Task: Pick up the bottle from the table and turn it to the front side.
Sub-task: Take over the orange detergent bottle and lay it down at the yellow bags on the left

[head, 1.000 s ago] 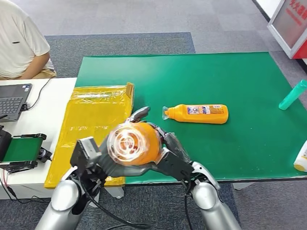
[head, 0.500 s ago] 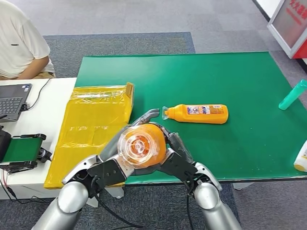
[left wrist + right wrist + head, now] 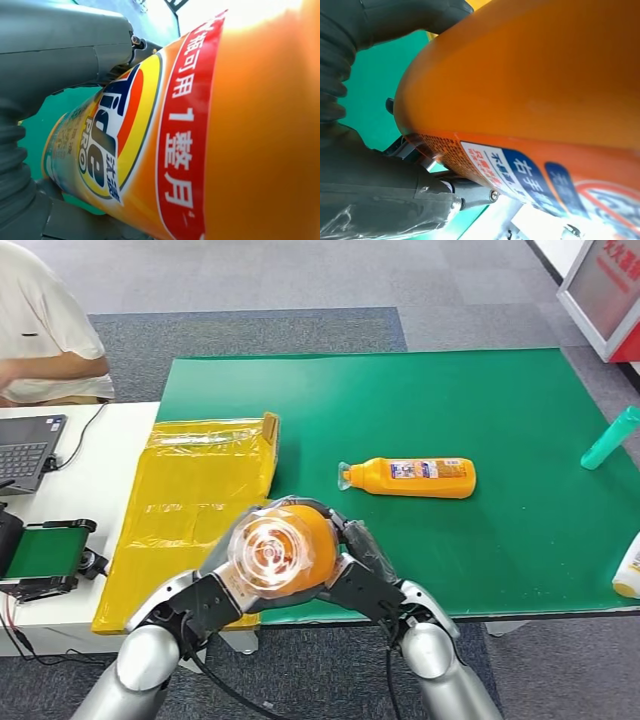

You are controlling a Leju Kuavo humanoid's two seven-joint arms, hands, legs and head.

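**Bottle held up between both hands, above the near table edge**

Green mat (image 3: 453,400) over the table, grey carpet beyond, a white desk to the left. On that desk: one laptop (image 3: 26,448), one small conveyor with a green belt (image 3: 47,552), a seated person (image 3: 41,325) behind.

Next rightward, one yellow plastic bag (image 3: 192,500) lying flat across the desk edge and mat.

Left hand (image 3: 226,585) wrapped round the left flank of the large orange bottle (image 3: 283,550), fingers clamped on it. Bottle lifted off the mat, just above the near edge, its clear-filmed end facing the head camera. Left wrist view: front label (image 3: 113,135) turned toward that hand. Right hand (image 3: 362,575) clamped on the opposite flank; right wrist view: back-label print (image 3: 497,167) on that side.

Judged: fairly heavy if full, stiff-walled, glossy and so slippery, more so over the labels. Best held as now, palms on opposite flanks at mid-body, turning done by rolling between both.

Further right, lying on the mat: one slimmer orange bottle (image 3: 411,477), one teal bottle (image 3: 611,437), one white bottle (image 3: 628,570) at the edge. Orange bottles counted: two.
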